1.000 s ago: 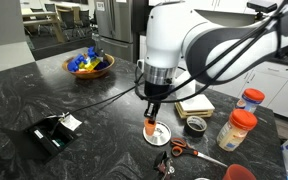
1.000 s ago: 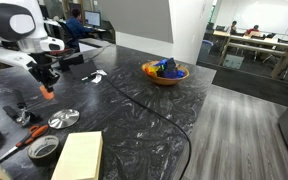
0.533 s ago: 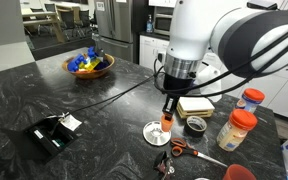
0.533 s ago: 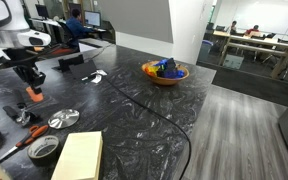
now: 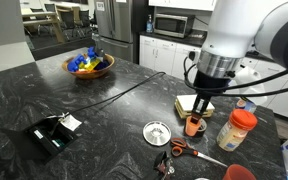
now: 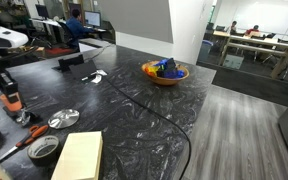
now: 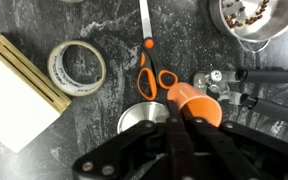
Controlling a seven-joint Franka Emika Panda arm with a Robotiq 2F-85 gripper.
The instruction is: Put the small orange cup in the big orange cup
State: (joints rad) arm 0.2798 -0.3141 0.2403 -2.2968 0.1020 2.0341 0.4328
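Black marbled countertop [image 5: 104, 120] lies below the tool [image 5: 195, 117], clamped on the small orange cup [image 5: 193, 126] near the scissors [image 7: 148, 46].

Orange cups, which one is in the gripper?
The small orange cup, bright, pinched in the gripper; the darker big orange cup stands free nearby.

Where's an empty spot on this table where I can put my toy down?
The big bare patch of counter between the bowl and the black device is free. So is the stretch between the bowl and the yellow pad, apart from a cable. It's crowded around the fingers holding the small orange cup: scissors, tape, metal lid and jars.
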